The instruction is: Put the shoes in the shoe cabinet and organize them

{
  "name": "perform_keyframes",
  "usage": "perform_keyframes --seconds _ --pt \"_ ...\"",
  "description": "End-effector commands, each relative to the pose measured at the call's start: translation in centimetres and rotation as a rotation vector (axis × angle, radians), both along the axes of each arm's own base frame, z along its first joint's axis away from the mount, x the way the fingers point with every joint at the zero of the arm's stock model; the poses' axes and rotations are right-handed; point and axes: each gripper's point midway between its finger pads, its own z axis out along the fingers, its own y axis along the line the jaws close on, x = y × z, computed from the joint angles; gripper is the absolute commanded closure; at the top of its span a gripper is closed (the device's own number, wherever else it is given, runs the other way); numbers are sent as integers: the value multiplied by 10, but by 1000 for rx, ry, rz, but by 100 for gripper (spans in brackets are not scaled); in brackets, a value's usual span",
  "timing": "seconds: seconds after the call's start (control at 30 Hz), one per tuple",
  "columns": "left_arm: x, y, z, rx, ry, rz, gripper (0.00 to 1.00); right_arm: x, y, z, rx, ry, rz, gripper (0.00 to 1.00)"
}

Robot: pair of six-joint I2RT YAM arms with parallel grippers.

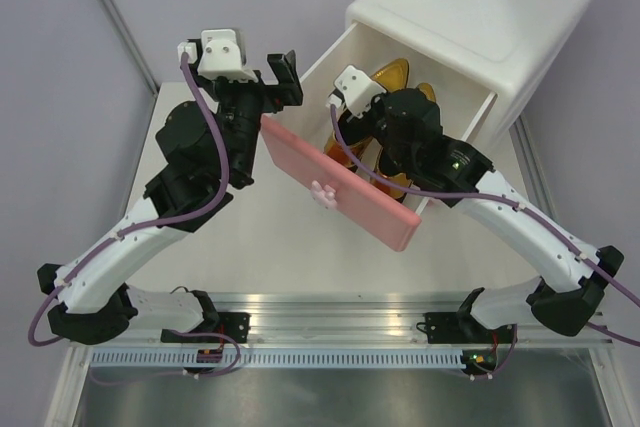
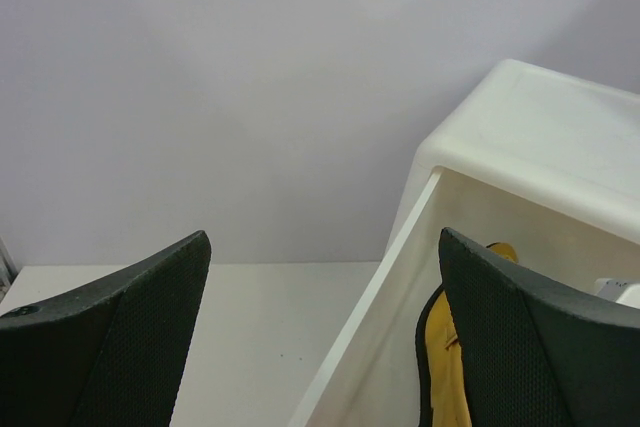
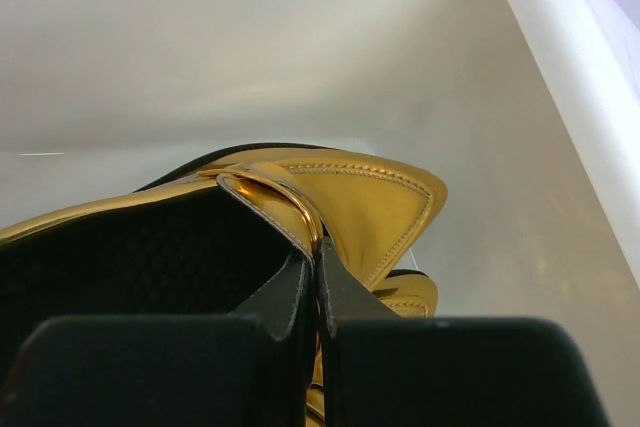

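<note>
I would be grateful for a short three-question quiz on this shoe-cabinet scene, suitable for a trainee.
1. Multiple choice: what colour is the shoe that the right gripper pinches by its rim? A gold, B green, C pink.
2. True or false: the left gripper is shut.
3. Fill the gap: the cabinet has its drawer pulled ____.

Key: 1 A. 2 False: its fingers stand wide apart, with nothing between them. 3 out.
</note>
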Motion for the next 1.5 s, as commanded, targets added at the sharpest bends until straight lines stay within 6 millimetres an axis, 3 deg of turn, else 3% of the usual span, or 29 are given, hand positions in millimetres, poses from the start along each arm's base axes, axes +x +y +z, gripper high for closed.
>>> perform_keyframes --seconds 0.0,0.3,0.47,0.63,0.97,1.07,1.23,1.47 --pt "0 8 12 -6 -34 31 2 1 -21 23 78 -47 -107 99" --pt "3 6 13 12 -45 38 2 10 -7 61 203 -90 -104 99" --pt "5 5 15 18 -54 43 2 16 -9 42 177 -59 -155 99" --pt "7 5 24 13 -91 56 2 9 -10 23 185 1 -143 99" --pt "17 -8 35 35 -145 65 3 1 -15 3 120 50 -131 99" --pt "20 -14 40 38 -159 59 3 -3 -13 4 139 67 -111 87" --pt "19 -14 53 29 -176 58 3 -12 -9 23 218 76 -65 61" --pt "18 -12 58 23 -177 57 3 -26 -7 56 312 44 5 43"
